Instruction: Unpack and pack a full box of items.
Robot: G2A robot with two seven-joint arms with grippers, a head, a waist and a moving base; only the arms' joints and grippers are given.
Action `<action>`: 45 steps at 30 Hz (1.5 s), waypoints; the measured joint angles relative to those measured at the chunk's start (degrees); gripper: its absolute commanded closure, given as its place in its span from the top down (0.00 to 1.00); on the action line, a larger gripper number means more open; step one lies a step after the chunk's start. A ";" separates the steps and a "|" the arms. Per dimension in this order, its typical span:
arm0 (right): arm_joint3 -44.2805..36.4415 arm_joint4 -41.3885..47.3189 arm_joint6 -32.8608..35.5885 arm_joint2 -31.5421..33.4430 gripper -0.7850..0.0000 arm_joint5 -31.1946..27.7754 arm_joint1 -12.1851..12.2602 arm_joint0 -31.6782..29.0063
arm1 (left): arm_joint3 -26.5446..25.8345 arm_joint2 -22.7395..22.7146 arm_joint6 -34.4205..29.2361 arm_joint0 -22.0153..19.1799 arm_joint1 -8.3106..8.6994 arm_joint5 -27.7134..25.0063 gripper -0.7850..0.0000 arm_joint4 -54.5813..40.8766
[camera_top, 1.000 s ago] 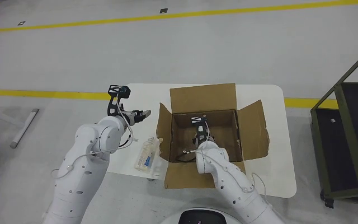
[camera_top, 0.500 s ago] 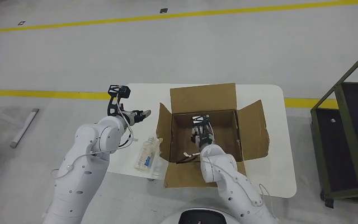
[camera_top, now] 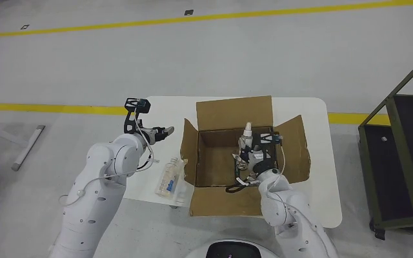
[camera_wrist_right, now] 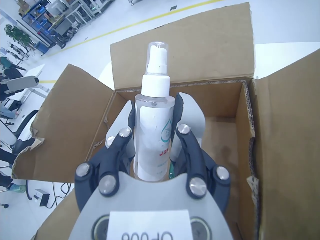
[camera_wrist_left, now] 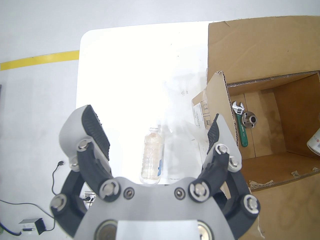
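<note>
The right claw (camera_wrist_right: 155, 104) grips a clear spray bottle (camera_wrist_right: 153, 126) by its body, above the open cardboard box (camera_top: 235, 113) on the bench (camera_top: 168, 106). The left claw (camera_wrist_left: 151, 119) gapes wide at the box's 10 o'clock. A plastic bottle (camera_wrist_left: 151, 156) lies on the bench at the box's 8 o'clock. A green-handled wrench (camera_wrist_left: 241, 128) and a metal flange (camera_wrist_left: 250, 120) lie inside the box.

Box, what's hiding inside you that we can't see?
Top view: the right arm and spray bottle cover part of the box floor; the rest is in plain view.
Left wrist view: a white item is cut off by the picture edge; what it is cannot be told.
Right wrist view: the right tool and bottle hide the floor beneath them.
</note>
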 measured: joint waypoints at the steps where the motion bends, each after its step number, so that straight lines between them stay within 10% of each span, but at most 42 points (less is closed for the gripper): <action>1: 0.02 -0.03 0.02 -0.04 0.00 0.03 0.00 0.03 | 0.00 0.00 0.00 0.00 0.00 0.00 1.00 0.00; 13: -4.59 2.12 -1.20 3.24 0.00 -0.47 0.26 -1.25 | 0.00 0.00 0.00 0.00 0.00 0.00 1.00 0.00; 23: -24.45 13.98 -1.99 25.46 0.00 -0.55 1.42 -11.22 | 0.00 0.00 0.00 0.00 0.00 0.00 1.00 0.00; 31: -24.45 9.69 1.12 39.55 0.00 -0.51 2.07 -20.46 | 0.00 0.00 0.00 0.00 0.00 0.00 1.00 0.00; 45: -7.22 -16.70 10.04 26.64 0.00 -5.19 2.90 -18.44 | 0.00 0.00 0.00 0.00 0.00 0.00 1.00 0.00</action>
